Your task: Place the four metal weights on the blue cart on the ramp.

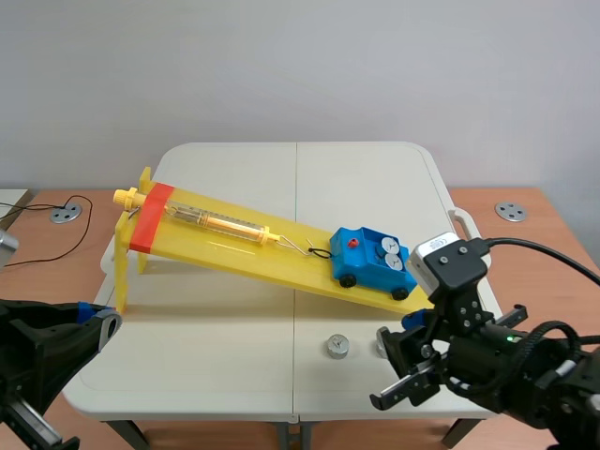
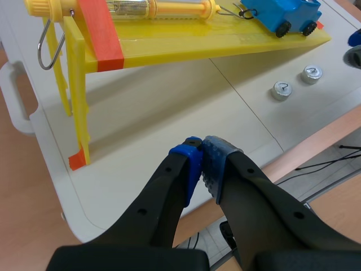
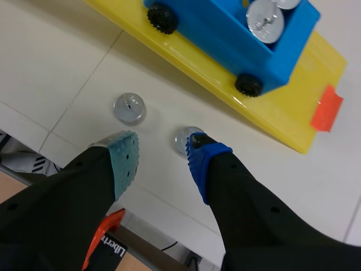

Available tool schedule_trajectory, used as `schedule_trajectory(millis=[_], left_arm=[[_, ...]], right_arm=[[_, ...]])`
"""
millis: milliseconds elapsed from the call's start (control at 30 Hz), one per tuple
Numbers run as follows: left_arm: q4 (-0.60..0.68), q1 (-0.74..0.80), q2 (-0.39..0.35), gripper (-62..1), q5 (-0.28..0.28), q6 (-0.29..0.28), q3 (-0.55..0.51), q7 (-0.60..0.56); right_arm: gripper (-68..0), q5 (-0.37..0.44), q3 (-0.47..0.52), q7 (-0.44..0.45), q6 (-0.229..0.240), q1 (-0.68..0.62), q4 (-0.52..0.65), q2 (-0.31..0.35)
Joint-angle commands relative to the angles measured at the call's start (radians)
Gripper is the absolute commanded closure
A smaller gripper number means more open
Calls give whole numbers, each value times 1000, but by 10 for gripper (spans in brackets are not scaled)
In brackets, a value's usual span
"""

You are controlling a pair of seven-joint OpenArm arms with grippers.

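The blue cart (image 1: 367,261) sits low on the yellow ramp (image 1: 234,239), hooked to a spring scale, with two metal weights (image 1: 387,255) in its tray. Two more weights lie on the table below the ramp: one (image 1: 337,346) in the open, the other (image 3: 181,140) below the blue fingertip (image 3: 204,159) of my right gripper (image 3: 163,161). That gripper is open just above the table with nothing between its fingers; the free weight (image 3: 129,108) lies ahead of its other finger. My left gripper (image 2: 202,165) is shut on nothing, high near the table's front left corner, far from the weights (image 2: 281,90).
The ramp's raised end stands on thin yellow legs (image 2: 79,101) with orange tape (image 2: 100,31) at the left. The white table's front edge (image 1: 234,412) runs under both grippers. An orange tape tab (image 3: 327,107) marks the ramp's low end.
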Motion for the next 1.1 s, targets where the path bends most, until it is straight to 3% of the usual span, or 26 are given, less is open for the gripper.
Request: schedule_trajectory(millis=[0, 300, 533, 1067], left_arm=[[64, -31, 3, -27, -74, -25, -10, -97], [64, -34, 3, -27, -74, -25, -10, -96], [64, -34, 3, -27, -74, -25, -10, -96], [64, -33, 3, -27, -74, -25, -10, -96]], right_arm=[[-220, 15, -11, 156, -45, 84, 41, -5], [-218, -79, -103, 211, -128, 161, -78, -49], [-218, -103, -155, 232, -171, 216, -157, -74], [-217, -126, -201, 267, -198, 291, -298, -110]])
